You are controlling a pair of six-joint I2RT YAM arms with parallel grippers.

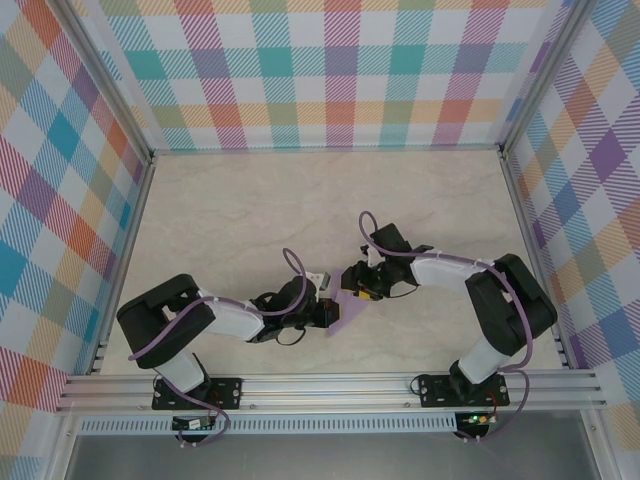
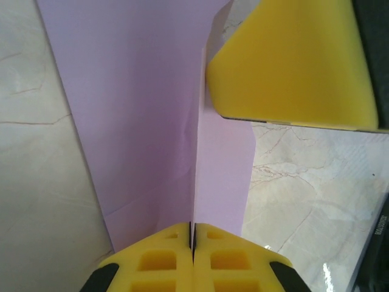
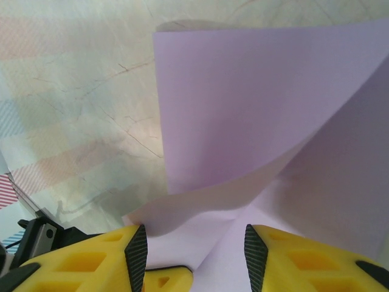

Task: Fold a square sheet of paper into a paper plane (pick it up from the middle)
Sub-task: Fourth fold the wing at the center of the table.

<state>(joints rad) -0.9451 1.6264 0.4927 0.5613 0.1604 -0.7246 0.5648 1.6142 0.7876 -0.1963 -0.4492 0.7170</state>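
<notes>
Two grippers meet at the square sheet of paper (image 1: 349, 309), which lies creased and curling near the front middle of the table (image 1: 240, 200), between the arms. The left gripper (image 2: 192, 236) is clamped tight on an upright fold of the sheet (yellow pads pressed flush together), while the right gripper (image 3: 191, 246) stands about half open, its fingers straddling a raised flap without visibly pinching it
</notes>
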